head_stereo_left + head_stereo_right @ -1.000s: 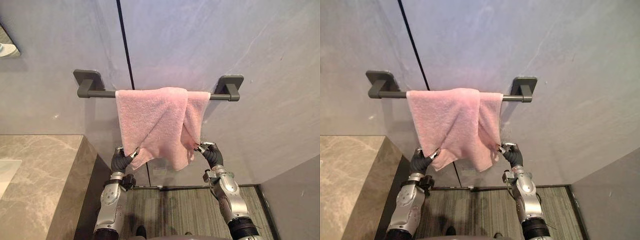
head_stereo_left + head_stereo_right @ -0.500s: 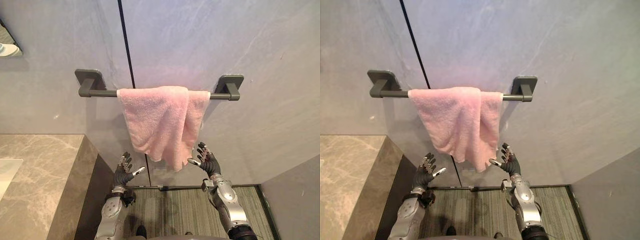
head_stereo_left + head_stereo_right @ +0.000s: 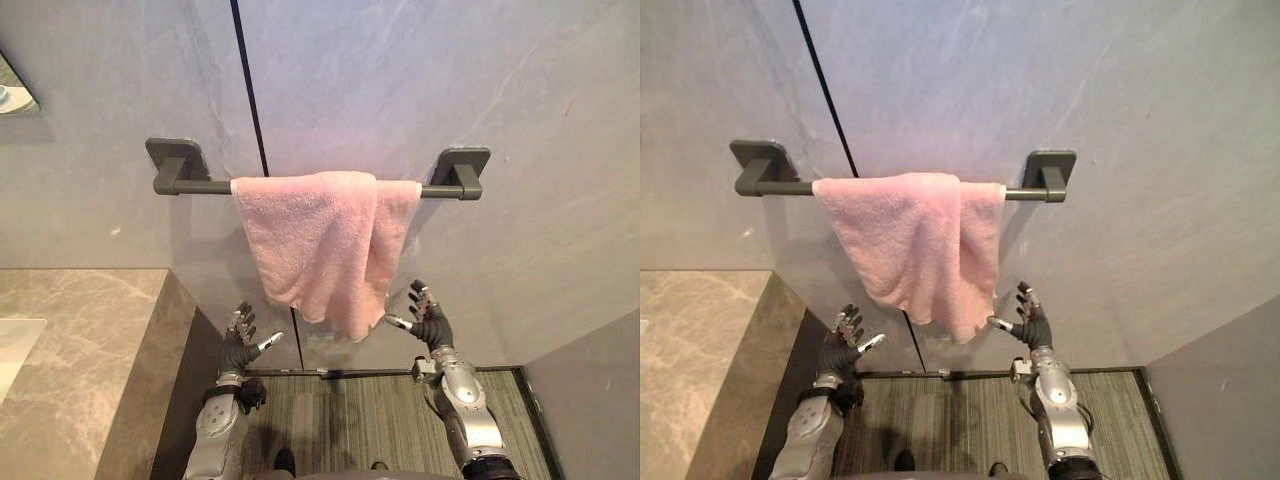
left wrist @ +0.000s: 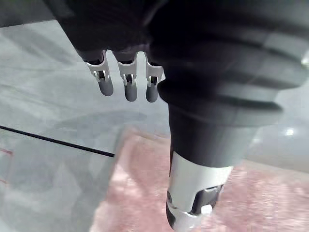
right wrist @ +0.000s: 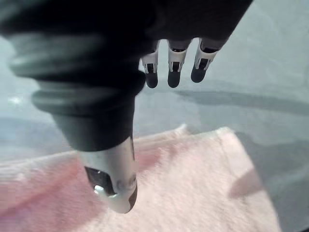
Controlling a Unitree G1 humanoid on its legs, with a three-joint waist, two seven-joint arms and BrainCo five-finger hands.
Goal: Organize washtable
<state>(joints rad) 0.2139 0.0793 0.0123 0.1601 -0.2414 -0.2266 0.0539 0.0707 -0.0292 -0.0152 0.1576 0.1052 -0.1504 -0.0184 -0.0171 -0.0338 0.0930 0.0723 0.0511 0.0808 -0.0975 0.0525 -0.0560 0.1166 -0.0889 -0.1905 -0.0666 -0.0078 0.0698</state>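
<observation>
towel [image 3: 320,245] is hung bunched and uneven over bar [image 3: 200,186] | left hand [image 3: 239,348] and right hand [image 3: 431,324] are spread open just below it, nothing held | risk: towel may be dragged off if tugged at one corner only

A: Where does the towel [image 3: 325,245] hang?
B: Over the rail [image 3: 195,186] on the wall [image 3: 400,80], near its middle.
A: And the desk [image 3: 70,330]?
B: Lower left, against that wall.
A: Below the towel?
B: Left robot hand [image 3: 238,350] under its left edge, apart; right robot hand [image 3: 432,328] just beside its lower right edge.
</observation>
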